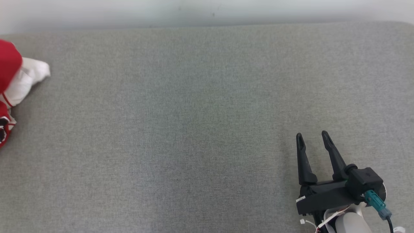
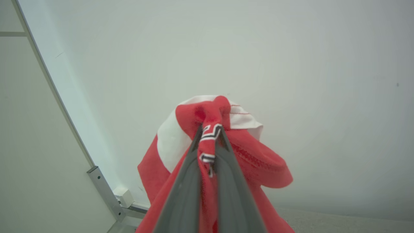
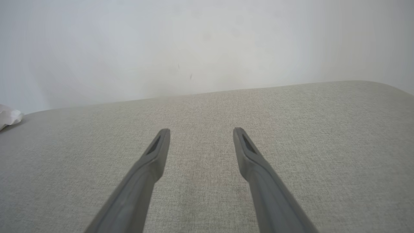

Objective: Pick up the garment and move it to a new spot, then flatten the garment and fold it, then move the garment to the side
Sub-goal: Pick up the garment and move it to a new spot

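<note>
While the left gripper [image 2: 210,127] is clamped tight on the garment [image 2: 258,165], its two fingers pressed together with a fold of red cloth and black-and-white trim pinched between them, the right gripper [image 1: 312,136] has hold of nothing. From the left wrist, the red and white cloth bunches over the fingertips and drapes down both sides of the fingers. A pale wall [image 2: 291,64] stands behind it, and a sliver of the grey surface [image 1: 194,129] shows at the lower right.

Seen from the head, the garment sits at the far left edge of the grey surface, toward its back half. A red mass is cut off by that edge, and a white sleeve-like piece pokes out toward the surface's middle. Lower down the same edge, more red cloth with white and black trim shows. Whether the bundle is lifted clear of the surface or rests on it, I cannot tell.

The right gripper is over the near right corner of the grey surface. Its fingers are spread wide and point toward the back edge, leaning a little left. From the right wrist, bare grey fabric lies between and beyond those parted fingers. A small white scrap of the garment [image 3: 9,116] shows at the surface's left edge near the back, well apart from that gripper. The wall rises straight behind the surface's back edge.
</note>
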Controlling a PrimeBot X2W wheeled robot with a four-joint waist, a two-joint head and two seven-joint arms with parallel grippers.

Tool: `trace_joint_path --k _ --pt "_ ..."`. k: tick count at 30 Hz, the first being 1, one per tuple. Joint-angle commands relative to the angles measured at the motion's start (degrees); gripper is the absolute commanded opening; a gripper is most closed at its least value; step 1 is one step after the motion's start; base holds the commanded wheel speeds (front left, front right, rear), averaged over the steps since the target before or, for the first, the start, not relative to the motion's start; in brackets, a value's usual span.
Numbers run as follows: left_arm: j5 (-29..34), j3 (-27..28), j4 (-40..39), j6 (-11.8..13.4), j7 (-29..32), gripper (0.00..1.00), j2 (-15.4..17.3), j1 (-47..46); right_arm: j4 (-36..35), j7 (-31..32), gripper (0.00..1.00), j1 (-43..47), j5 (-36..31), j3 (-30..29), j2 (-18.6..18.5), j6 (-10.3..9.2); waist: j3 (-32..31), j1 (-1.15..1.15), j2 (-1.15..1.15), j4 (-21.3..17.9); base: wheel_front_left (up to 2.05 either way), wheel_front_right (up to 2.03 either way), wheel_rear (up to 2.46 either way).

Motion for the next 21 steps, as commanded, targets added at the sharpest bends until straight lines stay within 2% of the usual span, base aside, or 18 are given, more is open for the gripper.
trace_joint_path --k 1,13,21 --pt "0.35 -0.80 -1.77 -0.39 -0.19 0.00 0.35 -1.19 0.09 -0.02 1.00 0.67 0.67 0.06 -0.06 0.19 -1.51 0.00 0.00 -0.38 0.00 0.00 0.00" --pt "-1.44 -8.33 -19.18 -1.21 5.00 0.00 -3.60 -7.22 0.69 -0.02 1.00 1.67 3.41 0.81 -0.05 0.19 -4.52 0.00 0.00 -4.99 0.00 0.00 0.00" --pt "-4.47 -14.37 -28.48 -1.31 9.40 0.00 -9.11 -8.74 0.72 -0.03 1.00 1.42 4.92 1.26 -0.04 0.19 -4.19 0.00 0.00 -9.94 0.00 0.00 0.00"
